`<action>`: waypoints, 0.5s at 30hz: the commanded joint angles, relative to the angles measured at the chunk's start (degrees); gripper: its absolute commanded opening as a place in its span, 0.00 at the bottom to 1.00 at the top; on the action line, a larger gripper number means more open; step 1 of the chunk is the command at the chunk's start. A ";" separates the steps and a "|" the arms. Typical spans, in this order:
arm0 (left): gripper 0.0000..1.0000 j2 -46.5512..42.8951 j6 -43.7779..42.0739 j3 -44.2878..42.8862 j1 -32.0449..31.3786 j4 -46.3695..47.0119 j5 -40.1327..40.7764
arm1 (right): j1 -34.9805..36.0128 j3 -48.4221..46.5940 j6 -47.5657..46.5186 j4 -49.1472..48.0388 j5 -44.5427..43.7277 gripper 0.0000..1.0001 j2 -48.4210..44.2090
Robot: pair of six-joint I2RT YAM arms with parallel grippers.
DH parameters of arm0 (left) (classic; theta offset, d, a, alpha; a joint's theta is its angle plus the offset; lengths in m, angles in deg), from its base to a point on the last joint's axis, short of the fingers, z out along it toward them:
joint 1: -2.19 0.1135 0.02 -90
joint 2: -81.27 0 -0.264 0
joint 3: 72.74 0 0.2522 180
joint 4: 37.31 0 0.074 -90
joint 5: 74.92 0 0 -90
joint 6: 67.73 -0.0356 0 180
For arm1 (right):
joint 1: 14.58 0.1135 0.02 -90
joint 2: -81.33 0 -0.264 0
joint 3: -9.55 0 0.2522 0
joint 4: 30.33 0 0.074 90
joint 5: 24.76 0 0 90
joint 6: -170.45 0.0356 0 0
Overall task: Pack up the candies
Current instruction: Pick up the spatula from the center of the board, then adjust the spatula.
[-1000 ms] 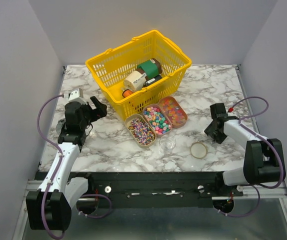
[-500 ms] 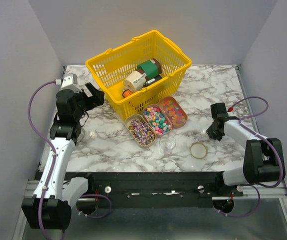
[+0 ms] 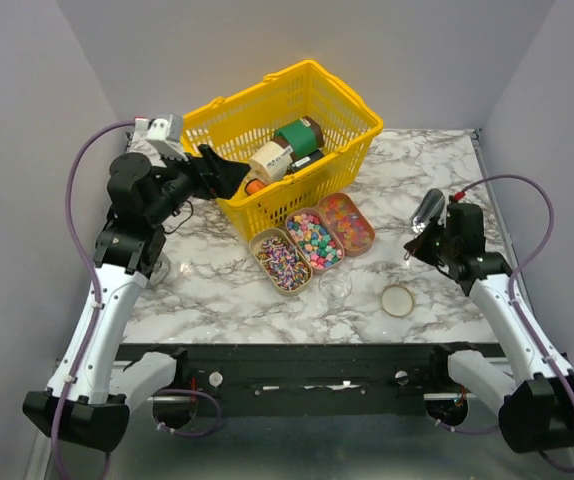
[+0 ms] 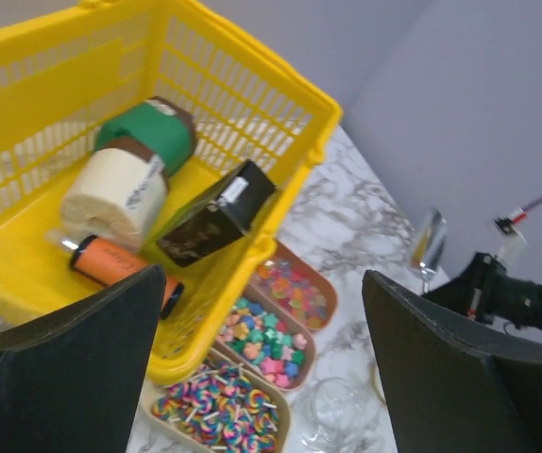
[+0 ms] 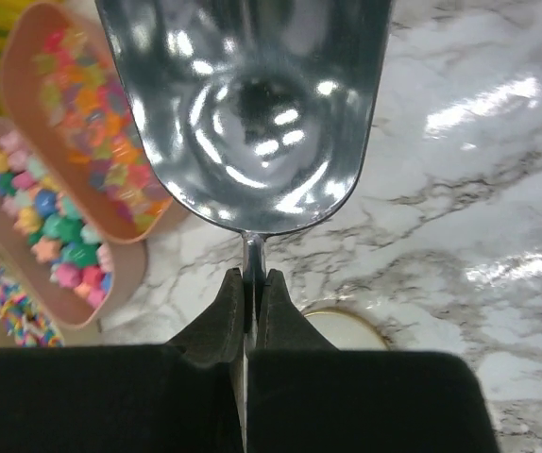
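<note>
The candies lie in three oval trays on the marble table: swirl lollipops (image 3: 281, 262), star sweets (image 3: 314, 240) and gummies (image 3: 347, 222). My right gripper (image 3: 419, 240) is shut on the thin handle of a metal scoop (image 3: 428, 208), held above the table to the right of the trays. In the right wrist view the gripper (image 5: 254, 283) pinches the handle, and the empty scoop bowl (image 5: 252, 104) sits beside the gummies (image 5: 92, 142). My left gripper (image 3: 219, 176) hangs open and empty by the basket's front left side. Between its fingers (image 4: 63, 377) show the star sweets (image 4: 266, 335).
A yellow basket (image 3: 347, 100) with bottles and cans stands behind the trays. A small clear glass jar (image 3: 335, 287) stands in front of the trays, with its round lid (image 3: 398, 300) flat on the table to its right. Grey walls close in both sides.
My right gripper has shut on the scoop's handle and lifted the scoop off the table. My left arm has risen and swung right toward the basket, still open.
</note>
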 commanded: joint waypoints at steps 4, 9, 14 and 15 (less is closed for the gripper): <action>0.99 9.30 -2.50 -7.99 -16.11 -2.05 -3.64 | 8.68 -1.48 -12.72 -1.56 19.72 0.01 -7.84; 0.99 17.57 -3.99 -13.53 -23.84 -4.41 -3.03 | 19.31 -4.29 -16.76 2.48 23.41 0.01 -7.48; 0.99 23.80 -5.14 -18.72 -27.28 -7.32 -0.66 | 26.87 -5.96 -17.03 4.42 23.59 0.01 -9.33; 0.99 24.60 -5.13 -19.16 -27.28 -7.58 -1.09 | 27.50 -6.92 -16.95 5.64 23.33 0.01 -9.33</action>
